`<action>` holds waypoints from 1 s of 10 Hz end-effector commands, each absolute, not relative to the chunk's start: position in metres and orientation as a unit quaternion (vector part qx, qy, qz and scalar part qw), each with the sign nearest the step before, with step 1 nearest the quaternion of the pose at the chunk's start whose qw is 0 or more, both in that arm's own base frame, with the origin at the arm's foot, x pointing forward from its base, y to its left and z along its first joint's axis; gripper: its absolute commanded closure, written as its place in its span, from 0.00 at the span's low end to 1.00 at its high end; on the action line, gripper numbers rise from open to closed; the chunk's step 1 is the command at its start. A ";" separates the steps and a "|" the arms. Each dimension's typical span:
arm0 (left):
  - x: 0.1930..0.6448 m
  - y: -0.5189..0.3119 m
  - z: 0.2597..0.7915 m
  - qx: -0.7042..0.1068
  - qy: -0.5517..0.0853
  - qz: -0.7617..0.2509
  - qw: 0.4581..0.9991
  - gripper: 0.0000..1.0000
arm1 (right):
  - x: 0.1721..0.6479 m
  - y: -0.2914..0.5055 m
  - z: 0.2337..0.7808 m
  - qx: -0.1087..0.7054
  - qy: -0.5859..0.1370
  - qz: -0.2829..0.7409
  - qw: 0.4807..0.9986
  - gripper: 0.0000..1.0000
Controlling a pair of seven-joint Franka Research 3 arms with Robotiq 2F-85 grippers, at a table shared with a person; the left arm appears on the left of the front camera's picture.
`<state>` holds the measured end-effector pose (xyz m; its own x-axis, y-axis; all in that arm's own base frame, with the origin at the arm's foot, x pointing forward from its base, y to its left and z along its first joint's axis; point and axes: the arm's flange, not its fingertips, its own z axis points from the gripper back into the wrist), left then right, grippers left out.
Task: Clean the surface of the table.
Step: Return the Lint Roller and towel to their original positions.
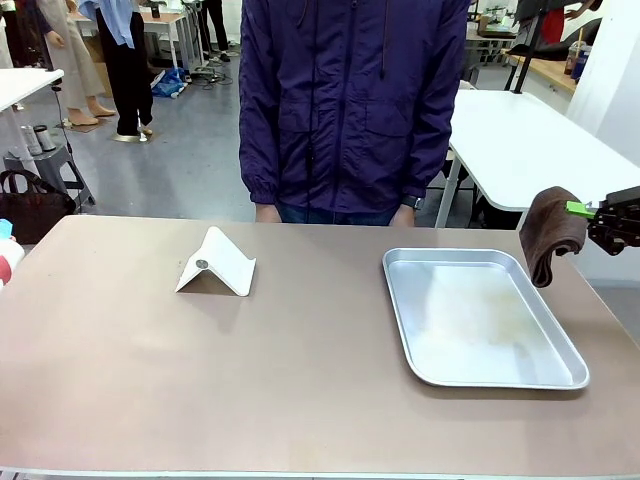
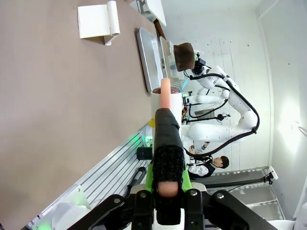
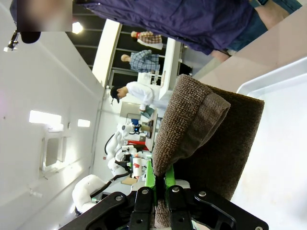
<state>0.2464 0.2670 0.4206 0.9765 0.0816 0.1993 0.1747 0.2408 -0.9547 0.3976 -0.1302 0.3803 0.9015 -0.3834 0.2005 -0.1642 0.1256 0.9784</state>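
Observation:
The table (image 1: 300, 390) is a wide beige-brown top, also seen in the left wrist view (image 2: 57, 105). My right gripper (image 1: 585, 211) hangs past the table's right edge, shut on a folded brown cloth (image 1: 552, 235) that droops beside the tray's far right corner. In the right wrist view the green fingertips (image 3: 154, 178) pinch the cloth (image 3: 206, 139) above the tray (image 3: 283, 143). My left gripper (image 2: 165, 120) is shut on a white and pinkish bottle-like thing (image 2: 168, 101), whose white, red and blue end shows at the table's left edge (image 1: 5, 255).
A silver metal tray (image 1: 400, 300) lies on the right half of the table. A white folded card (image 1: 215, 262) stands left of centre. A person in a purple jacket (image 1: 350, 100) stands at the far edge. A white table (image 1: 520, 140) is behind on the right.

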 end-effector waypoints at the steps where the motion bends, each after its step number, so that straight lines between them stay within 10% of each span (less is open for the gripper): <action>1: 0.245 0.265 0.425 -0.617 -0.104 -0.023 0.780 0.78 | 0.401 -0.129 0.387 0.666 -0.209 -0.081 0.711 0.92; 10: 0.248 0.264 0.426 -0.620 -0.110 -0.025 0.776 0.78 | 0.399 -0.129 0.380 0.653 -0.210 -0.069 0.725 0.92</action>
